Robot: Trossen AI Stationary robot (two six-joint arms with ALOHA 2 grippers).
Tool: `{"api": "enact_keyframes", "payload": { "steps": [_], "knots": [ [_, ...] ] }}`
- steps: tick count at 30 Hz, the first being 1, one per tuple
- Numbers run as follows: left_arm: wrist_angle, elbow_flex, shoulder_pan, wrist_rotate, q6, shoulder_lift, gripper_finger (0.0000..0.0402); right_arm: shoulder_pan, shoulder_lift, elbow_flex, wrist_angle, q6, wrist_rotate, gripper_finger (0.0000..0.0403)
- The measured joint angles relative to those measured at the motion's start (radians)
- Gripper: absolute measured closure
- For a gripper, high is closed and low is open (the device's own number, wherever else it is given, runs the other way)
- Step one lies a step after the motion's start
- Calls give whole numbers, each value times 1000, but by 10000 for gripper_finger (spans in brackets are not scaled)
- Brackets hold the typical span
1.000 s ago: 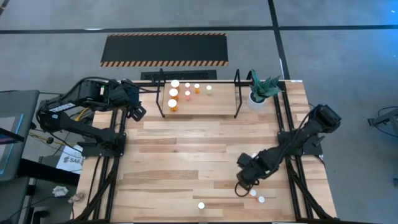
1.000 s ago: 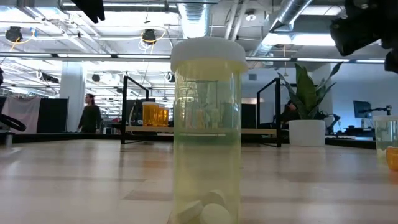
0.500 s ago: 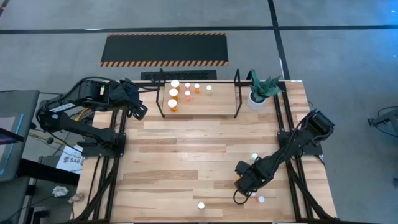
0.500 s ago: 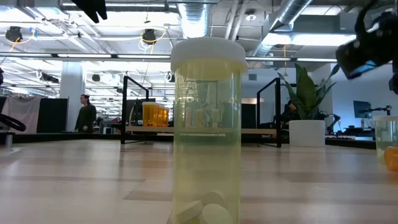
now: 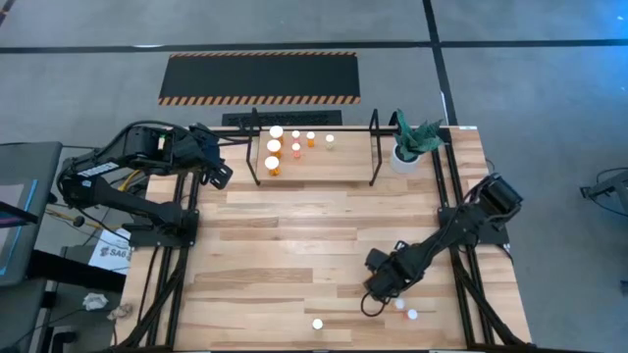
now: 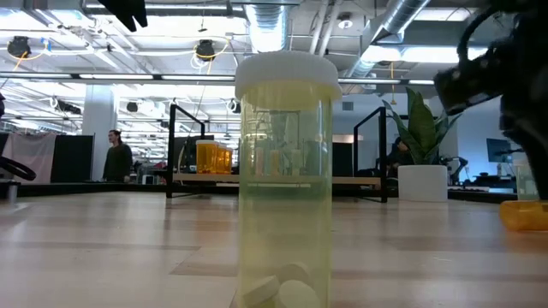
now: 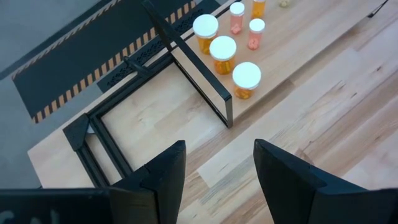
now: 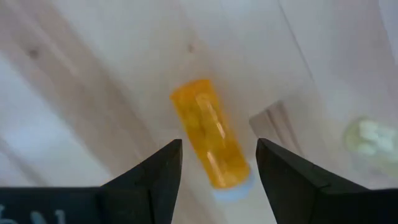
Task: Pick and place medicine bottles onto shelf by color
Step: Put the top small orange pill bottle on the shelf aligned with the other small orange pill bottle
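The right end effector [image 8: 214, 163] hangs low over the near right part of the worktop [image 5: 294, 255], its fingers spread wide and holding nothing. Directly ahead of it, between the two fingertips but clear of both, an orange medicine bottle [image 8: 210, 132] lies on its side on the wood, its white cap pointing toward the end effector.

I judge this bottle to be light, rigid plastic with a smooth round wall. Lying down, it will likely roll at a glancing touch, and a pinch across the curve could squirt it out. The safest hold seems to be across the middle of the barrel, fingers square to its long axis, clear of the cap.

Only the right wrist view shows the toppled bottle's true lie and the fingers' spread. The high view gives the layout instead: two more white-capped bottles [image 5: 406, 310] just beside the right end effector [image 5: 378, 284], another bottle [image 5: 317, 324] farther off along the near edge, and the shelf [image 5: 314, 175] well away at the far side. The low view catches the fallen orange bottle [image 6: 522, 214] only at its edge, behind a tall pale yellow bottle [image 6: 285, 180].

The left end effector [image 7: 214, 171] waits beside the shelf's end hoop [image 7: 199, 74], partly open and empty; its wrist view shows orange and pink bottles [image 7: 227, 46] already standing there.
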Motion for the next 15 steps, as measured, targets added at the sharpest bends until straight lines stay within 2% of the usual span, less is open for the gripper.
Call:
{"api": "enact_keyframes", "payload": {
  "steps": [9, 15],
  "knots": [
    [-1, 0, 0, 0, 0, 0, 223, -13, 86, 11, 35, -59, -22, 178],
    [-1, 0, 0, 0, 0, 0, 223, -25, 53, 20, 33, -63, -34, 219]
  ]
}}
